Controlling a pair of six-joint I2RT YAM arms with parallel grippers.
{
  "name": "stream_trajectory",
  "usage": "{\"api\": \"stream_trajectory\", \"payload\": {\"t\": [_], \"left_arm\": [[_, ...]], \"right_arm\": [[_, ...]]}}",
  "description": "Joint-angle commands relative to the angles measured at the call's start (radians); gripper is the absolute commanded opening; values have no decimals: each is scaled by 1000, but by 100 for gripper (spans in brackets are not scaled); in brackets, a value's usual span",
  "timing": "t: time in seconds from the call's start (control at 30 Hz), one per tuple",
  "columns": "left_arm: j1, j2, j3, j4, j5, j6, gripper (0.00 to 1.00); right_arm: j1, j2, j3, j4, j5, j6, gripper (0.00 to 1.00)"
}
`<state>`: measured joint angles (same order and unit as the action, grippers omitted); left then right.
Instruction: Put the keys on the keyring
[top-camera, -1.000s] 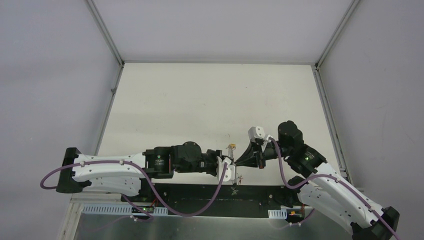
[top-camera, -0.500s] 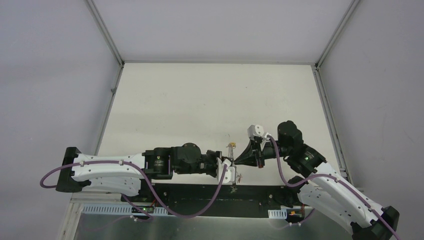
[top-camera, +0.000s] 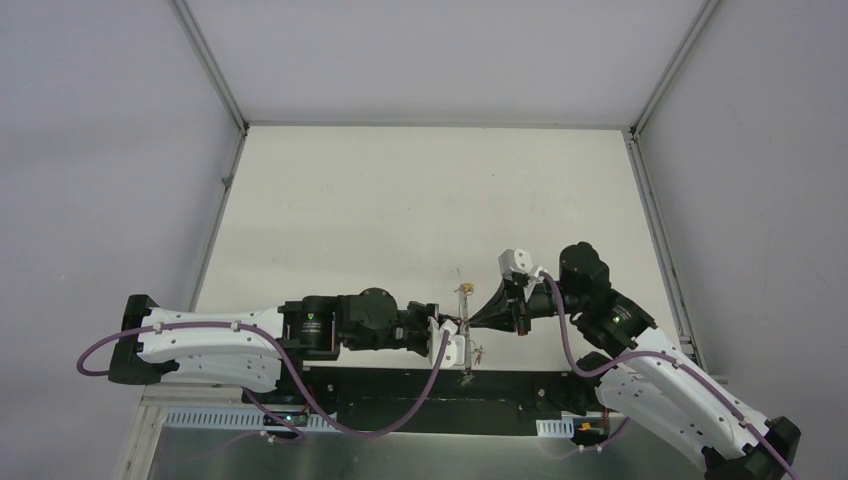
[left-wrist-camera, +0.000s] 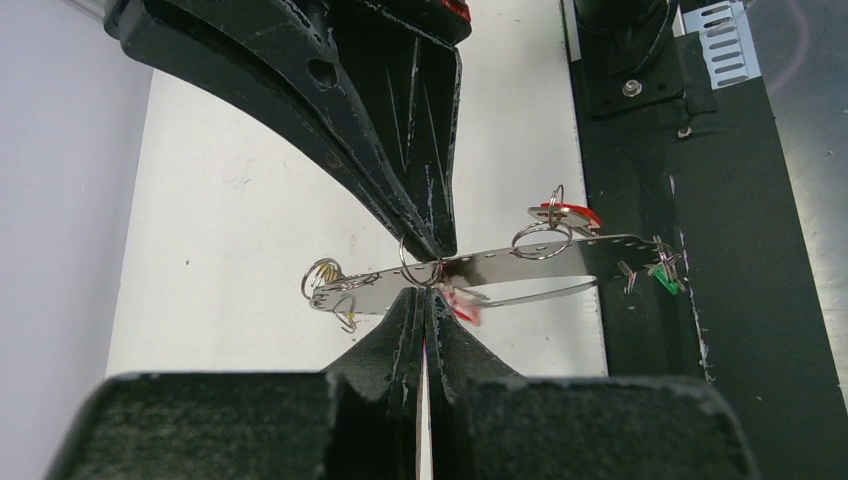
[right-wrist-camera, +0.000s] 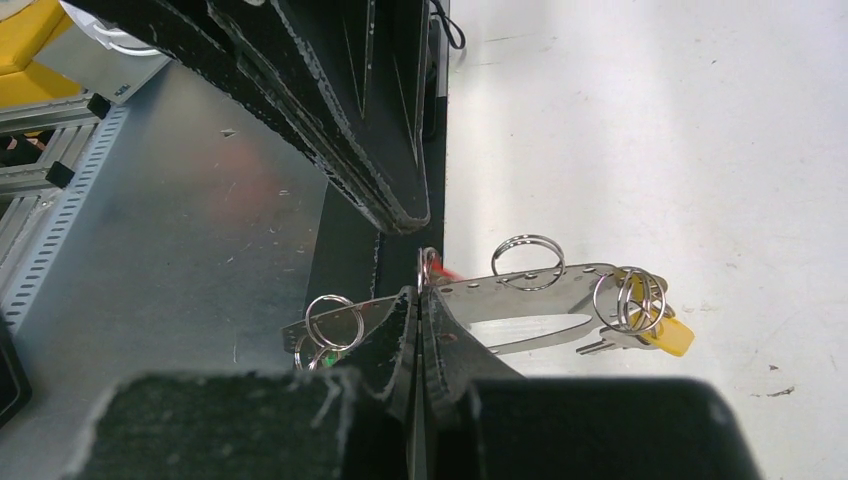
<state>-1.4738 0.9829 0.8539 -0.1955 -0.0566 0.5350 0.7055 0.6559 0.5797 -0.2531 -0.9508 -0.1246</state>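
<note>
The left gripper (left-wrist-camera: 425, 300) is closed, its tips set at the edge of the keyring (left-wrist-camera: 490, 268) (a flat, perforated metal band); a grip cannot be confirmed. Opposite, the right gripper (right-wrist-camera: 418, 298) is clamped on that band. Tagged keys (right-wrist-camera: 672, 337) are hung either side of the tips.

Keyring (left-wrist-camera: 480, 268) between opposing jaws; keys (right-wrist-camera: 672, 338) hanging along it.

Soft, even overhead light keeps the white table (top-camera: 400, 200) bright, with only faint shadows. Both wrist views go soft in the near foreground, and the keyring (left-wrist-camera: 520, 262) glints with glare
</note>
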Motion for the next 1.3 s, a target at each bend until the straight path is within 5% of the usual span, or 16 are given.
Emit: {"api": "stream_trajectory", "payload": {"t": [0.0, 0.27, 0.43, 0.57, 0.93, 1.27], "left_arm": [[-10, -18, -5, 10, -22, -19, 0], [-10, -31, -14, 9, -41, -52, 1], [-10, -69, -44, 59, -48, -126, 33], [-10, -118, -114, 175, -57, -216, 42], [-7, -121, -149, 308, -101, -466, 37], [81, -79, -113, 268, 49, -622, 29]], "right_arm": [[0, -17, 28, 84, -17, 13, 0], [1, -25, 24, 94, -28, 10, 0], [0, -33, 14, 125, -44, 13, 0], [0, -41, 6, 151, -54, 19, 0], [1, -59, -9, 184, -75, 32, 0], [1, -57, -6, 184, -77, 31, 0]]}}
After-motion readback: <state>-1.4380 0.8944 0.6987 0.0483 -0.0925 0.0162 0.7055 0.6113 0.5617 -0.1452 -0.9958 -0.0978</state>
